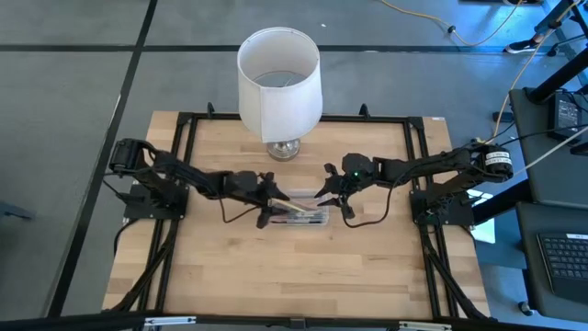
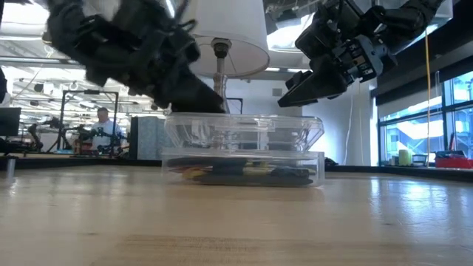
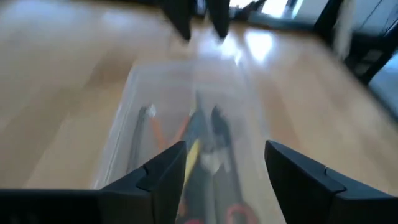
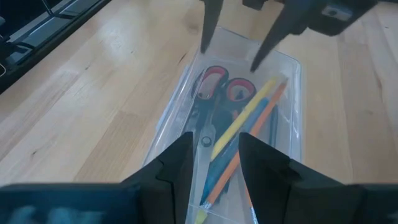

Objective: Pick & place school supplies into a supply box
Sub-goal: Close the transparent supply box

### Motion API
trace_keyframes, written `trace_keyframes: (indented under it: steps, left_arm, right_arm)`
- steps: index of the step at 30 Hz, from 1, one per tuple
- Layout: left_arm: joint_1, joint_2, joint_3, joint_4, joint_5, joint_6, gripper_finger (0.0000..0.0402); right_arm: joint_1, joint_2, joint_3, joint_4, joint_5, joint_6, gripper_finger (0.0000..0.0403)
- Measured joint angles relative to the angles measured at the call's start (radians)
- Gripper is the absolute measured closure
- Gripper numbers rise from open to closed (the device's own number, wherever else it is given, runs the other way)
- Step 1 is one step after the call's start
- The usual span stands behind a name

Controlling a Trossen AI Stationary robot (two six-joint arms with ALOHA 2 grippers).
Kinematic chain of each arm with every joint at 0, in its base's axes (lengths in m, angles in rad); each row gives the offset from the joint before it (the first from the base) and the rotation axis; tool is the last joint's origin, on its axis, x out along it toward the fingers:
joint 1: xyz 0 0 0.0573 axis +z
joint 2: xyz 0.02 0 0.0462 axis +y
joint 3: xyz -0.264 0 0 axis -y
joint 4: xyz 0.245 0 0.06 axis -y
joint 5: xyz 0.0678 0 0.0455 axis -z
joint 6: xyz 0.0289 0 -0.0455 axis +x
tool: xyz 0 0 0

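The supply box [image 1: 299, 218] is a clear case in the middle of the table, with its clear lid [image 2: 244, 129] lying on top. Inside lie the school supplies: scissors with red-black handles [image 4: 214, 81], a yellow pencil [image 4: 249, 112], an orange one [image 4: 249, 142] and dark pens [image 3: 214, 124]. My left gripper [image 3: 224, 168] is open over the box's left end. My right gripper [image 4: 217, 155] is open above the box's right end, its fingertips [image 2: 288, 94] clear of the lid. My left gripper stands open over the left end of the lid [image 2: 185, 122], slanting down from the table's left. The arm's dark bulk hides the fingertips in the low view, so I cannot tell whether one touches the lid.
A table lamp with a big white shade [image 1: 280, 78] stands at the far middle of the table, just behind the box. A black frame [image 1: 184, 138] runs around the wooden top. Bare wood [image 1: 294, 276] lies between the box and the near edge.
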Motion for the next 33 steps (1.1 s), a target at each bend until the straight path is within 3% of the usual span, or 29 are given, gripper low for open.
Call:
trace_keyframes:
  steps: [4,8,33]
  left_arm:
    - [0.001,0.0,0.108,-0.256,-0.054,0.025,0.019]
    - [0.001,0.0,0.158,-0.364,-0.081,0.031,0.0192]
    - [-0.001,0.058,0.17,-0.476,-0.134,-0.008,0.0238]
  right_arm:
    - [0.0,0.0,0.0,-0.001,0.0,0.0,0.0269]
    - [0.0,0.0,0.0,-0.004,0.0,0.0,0.0269]
    - [0.0,0.0,0.001,-0.022,0.0,-0.002,0.0269]
